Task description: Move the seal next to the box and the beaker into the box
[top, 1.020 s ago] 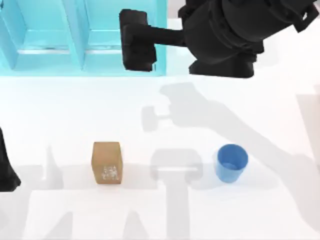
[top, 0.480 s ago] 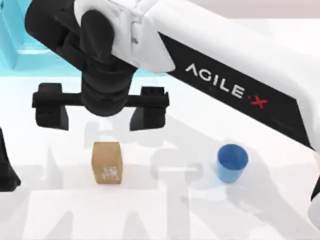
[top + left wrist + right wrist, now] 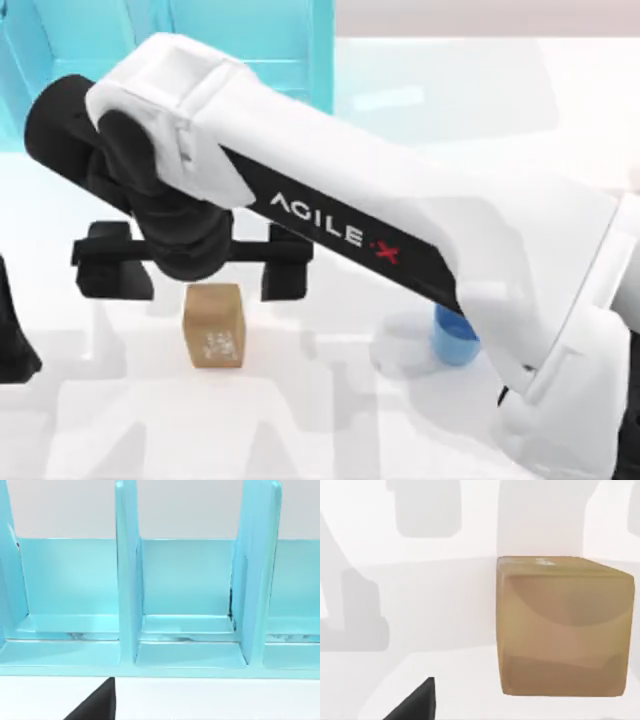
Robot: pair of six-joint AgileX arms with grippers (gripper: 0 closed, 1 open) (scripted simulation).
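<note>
The seal, a tan-brown block with whitish markings, stands on the white table left of centre; it looms close in the right wrist view. My right gripper hangs open just above and behind it, its black fingers spread wider than the block. The right arm crosses the table from the right and covers part of the blue beaker. The cyan box stands at the back left, its compartments facing the left wrist camera. My left arm is parked at the left edge.
The box has upright dividers splitting it into several compartments. The right arm's white link spans the middle of the table. Bare white tabletop lies in front of the seal.
My right arm has swung left from over the box and come nearer, bringing the open gripper right behind the seal. The arm now hides part of the beaker. Seal and beaker stay put.
</note>
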